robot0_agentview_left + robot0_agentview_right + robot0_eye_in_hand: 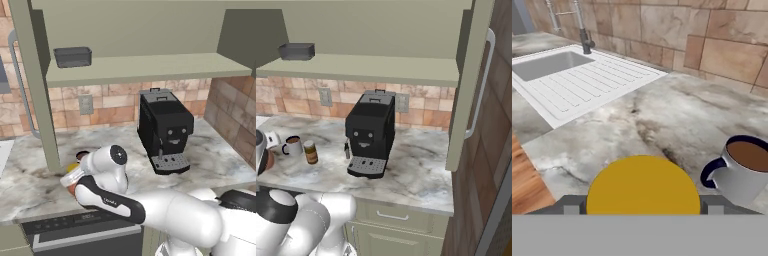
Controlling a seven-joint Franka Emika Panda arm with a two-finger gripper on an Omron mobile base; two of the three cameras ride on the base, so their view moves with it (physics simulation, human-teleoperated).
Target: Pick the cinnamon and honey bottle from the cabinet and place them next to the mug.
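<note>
The honey bottle's yellow cap fills the bottom of the hand view, held between my gripper's fingers. From the left base view, the gripper hangs low over the counter's front left, shut on the orange bottle. The white mug with a dark blue handle and brown liquid stands just right of the bottle, a little apart. In the right base view the mug stands at the counter's left, with the cinnamon jar upright beside it. The cabinet shelf runs above.
A black coffee machine stands mid-counter under the shelf. A dark tray sits on the shelf's left end. A white sink with a tap lies beyond the bottle. An open cabinet door with a handle juts out at right.
</note>
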